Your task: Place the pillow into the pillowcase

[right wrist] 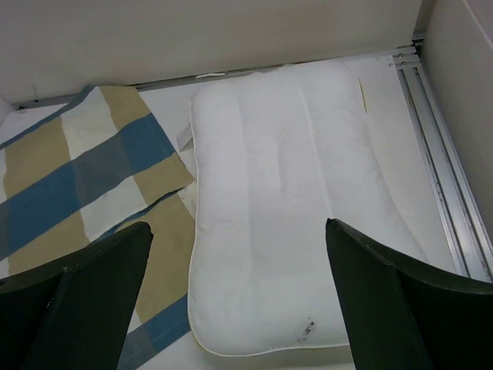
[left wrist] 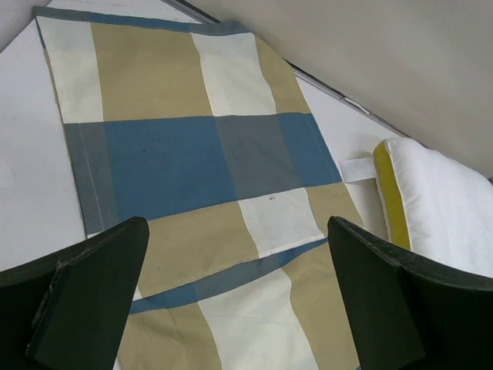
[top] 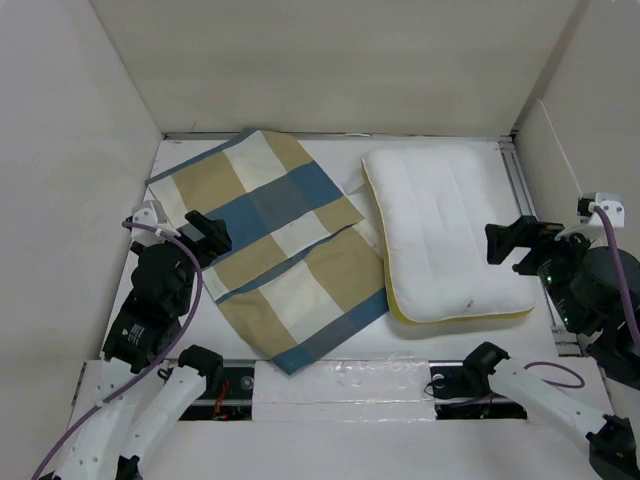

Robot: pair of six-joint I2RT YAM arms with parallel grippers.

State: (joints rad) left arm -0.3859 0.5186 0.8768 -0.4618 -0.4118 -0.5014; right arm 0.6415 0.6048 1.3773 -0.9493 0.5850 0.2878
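Pillow [top: 440, 235] at 3 o'clock: prob. soft, light, squashy; I'd pinch its piped edge. Case [top: 270, 245] limp, at 9. Both my jaws spread, empty.

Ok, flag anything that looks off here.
The pillow has a small dark smudge near its edge closest to the arms. The pillowcase lies diagonally, with what looks like a fold crossing its middle. Nothing else stands out.
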